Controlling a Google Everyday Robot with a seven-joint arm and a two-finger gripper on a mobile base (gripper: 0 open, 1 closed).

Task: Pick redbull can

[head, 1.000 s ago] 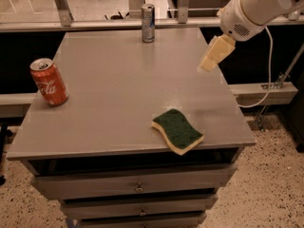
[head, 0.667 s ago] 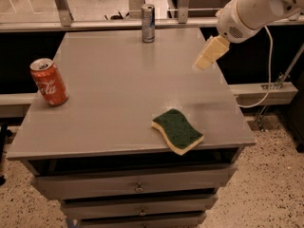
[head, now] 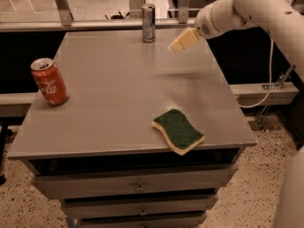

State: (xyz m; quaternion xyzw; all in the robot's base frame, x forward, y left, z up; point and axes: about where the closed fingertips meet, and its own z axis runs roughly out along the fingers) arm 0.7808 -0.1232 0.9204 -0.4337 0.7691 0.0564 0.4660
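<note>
The redbull can (head: 148,23) is slim, silver and blue, and stands upright at the far edge of the grey table (head: 114,94), near the middle. My gripper (head: 180,42) hangs above the far right part of the table, to the right of the can and apart from it. It holds nothing that I can see. The white arm (head: 247,8) reaches in from the upper right.
A red Coca-Cola can (head: 49,81) stands upright near the table's left edge. A green and yellow sponge (head: 178,130) lies near the front right edge. Drawers (head: 137,186) sit under the tabletop. A metal rail runs behind the table.
My gripper has moved left and toward the far edge, closer to the redbull can. The cans and the sponge have not moved.
</note>
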